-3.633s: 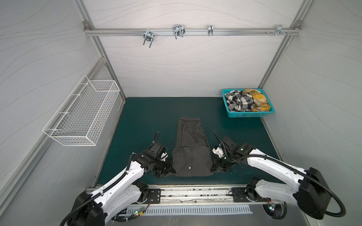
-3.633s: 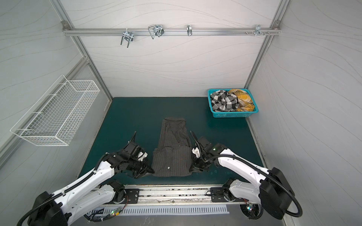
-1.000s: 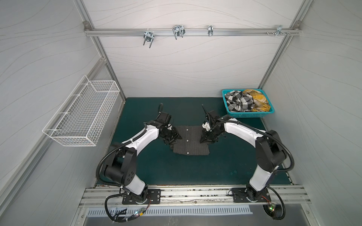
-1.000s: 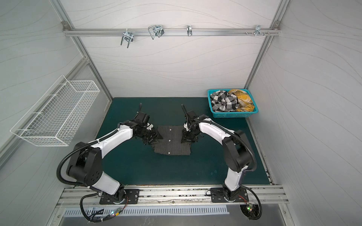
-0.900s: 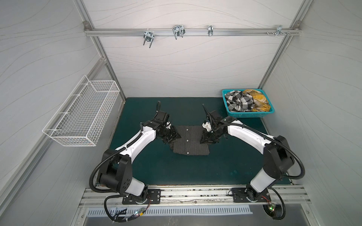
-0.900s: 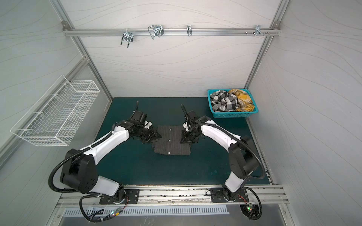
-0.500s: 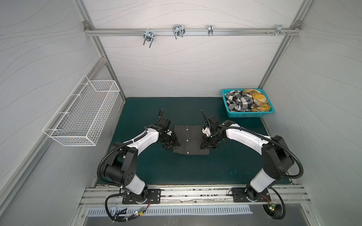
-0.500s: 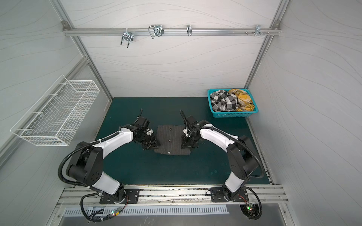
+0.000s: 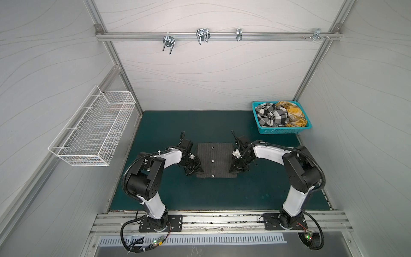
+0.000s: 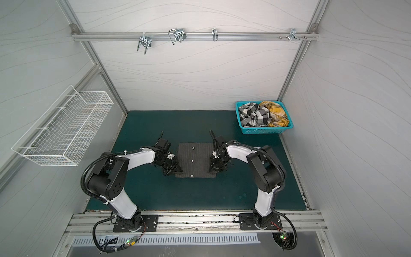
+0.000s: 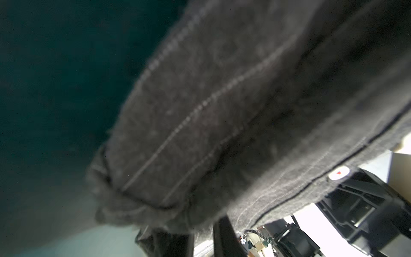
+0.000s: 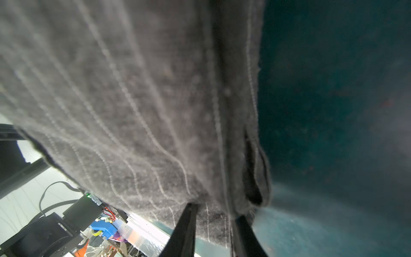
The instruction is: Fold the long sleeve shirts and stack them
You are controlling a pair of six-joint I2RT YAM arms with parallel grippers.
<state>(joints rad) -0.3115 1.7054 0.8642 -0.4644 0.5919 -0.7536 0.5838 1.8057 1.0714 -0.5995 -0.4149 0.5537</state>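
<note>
shirt on the table: the charcoal grey shirt (image 9: 214, 160) lay at the centre of both top views on the green mat (image 9: 200, 195), folded to a compact rectangle, pale buttons (image 9: 212, 161) running down its middle.
left side: my left gripper (image 9: 196, 171) sat at the lower left corner of that rectangle, touching the cloth. in the left wrist view, bunched grey fabric (image 11: 222, 100) covered the jaws, so i could not tell whether it gripped or merely rested there.
right side: my right gripper (image 9: 233, 172) was at the lower right corner. the right wrist view showed it (image 12: 214, 212) clenched on the shirt's pinstriped edge, cloth pinched between the two dark fingers.
waiting pile: the checked shirt (image 9: 270, 115) and the mustard plaid shirt (image 9: 293, 113) were crumpled together in the teal basket (image 9: 280, 131), upper right of the frame, well apart from both arms.
done so far: by my read, the first shirt was nearly folded, with no sleeves or tails trailing out.
left to do: i judged one shirt of three close to finished. it had not been set down as the base of a stack, the other two had not been folded, and no stack existed.
</note>
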